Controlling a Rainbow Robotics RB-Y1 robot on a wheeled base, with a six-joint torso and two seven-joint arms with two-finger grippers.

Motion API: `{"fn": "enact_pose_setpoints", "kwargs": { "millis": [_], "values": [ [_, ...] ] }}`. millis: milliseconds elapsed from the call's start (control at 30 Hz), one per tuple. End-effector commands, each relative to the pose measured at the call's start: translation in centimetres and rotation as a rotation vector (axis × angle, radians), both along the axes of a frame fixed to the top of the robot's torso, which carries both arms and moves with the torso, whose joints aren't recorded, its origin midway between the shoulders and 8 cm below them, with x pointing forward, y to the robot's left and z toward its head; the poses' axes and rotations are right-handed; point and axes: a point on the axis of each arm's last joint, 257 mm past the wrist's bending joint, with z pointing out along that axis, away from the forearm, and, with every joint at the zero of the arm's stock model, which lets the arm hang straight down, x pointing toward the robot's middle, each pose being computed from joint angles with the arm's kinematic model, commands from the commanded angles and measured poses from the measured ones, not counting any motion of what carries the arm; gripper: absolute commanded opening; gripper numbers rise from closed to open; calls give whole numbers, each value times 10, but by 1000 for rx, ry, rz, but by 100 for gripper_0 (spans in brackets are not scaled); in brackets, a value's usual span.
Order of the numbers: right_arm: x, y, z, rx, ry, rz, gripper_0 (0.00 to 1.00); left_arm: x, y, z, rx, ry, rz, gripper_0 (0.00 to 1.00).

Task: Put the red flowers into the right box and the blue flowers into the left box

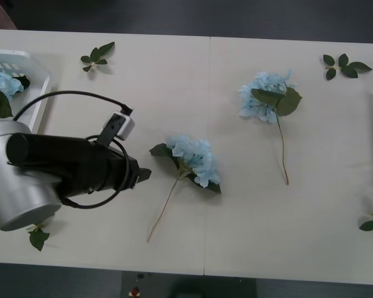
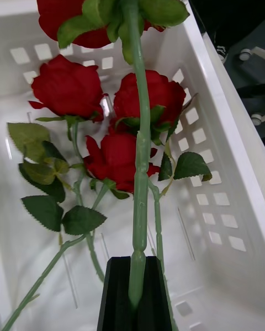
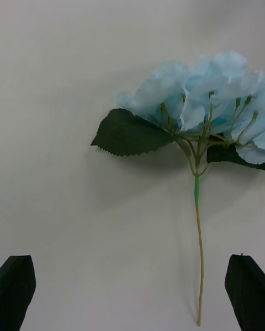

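Two blue flowers on worktop (image 1: pixel 248 236). Nearer flower (image 1: pixel 193 158) just ahead of left gripper (image 3: pixel 132 287), jaws wide open, stem (image 3: pixel 199 254) running lengthwise between them, off-centre. Right gripper (image 2: pixel 134 287) clamps rose stem (image 2: pixel 139 160) over right box (image 2: pixel 221 143).

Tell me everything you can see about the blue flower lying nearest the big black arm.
The blue flower is a fluffy pale sky-blue cluster of fabric-like petals with dark serrated leaves beneath. Its thin stem, green near the head and tan below, runs toward the table's near edge. It lies flat on the white table, touched by nothing else. The open left gripper hangs above it, its black fingers either side of the stem's end.
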Motion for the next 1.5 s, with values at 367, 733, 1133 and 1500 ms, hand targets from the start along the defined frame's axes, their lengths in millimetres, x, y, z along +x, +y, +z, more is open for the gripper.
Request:
{"fn": "enact_pose_setpoints", "kwargs": {
  "millis": [367, 733, 1133, 1500],
  "values": [
    [8, -15, 3, -39, -42, -31, 91, 21, -55, -38, 45, 0, -90, 100],
    [15, 64, 35, -35, 64, 162, 100, 35, -81, -71, 141, 2, -127, 100],
    [42, 221, 27, 149, 88, 519, 100, 35, -94, -92, 171, 24, -130, 100],
    [70, 326, -6, 106, 117, 784, 100, 36, -109, -99, 176, 16, -140, 100]
  ]
}}
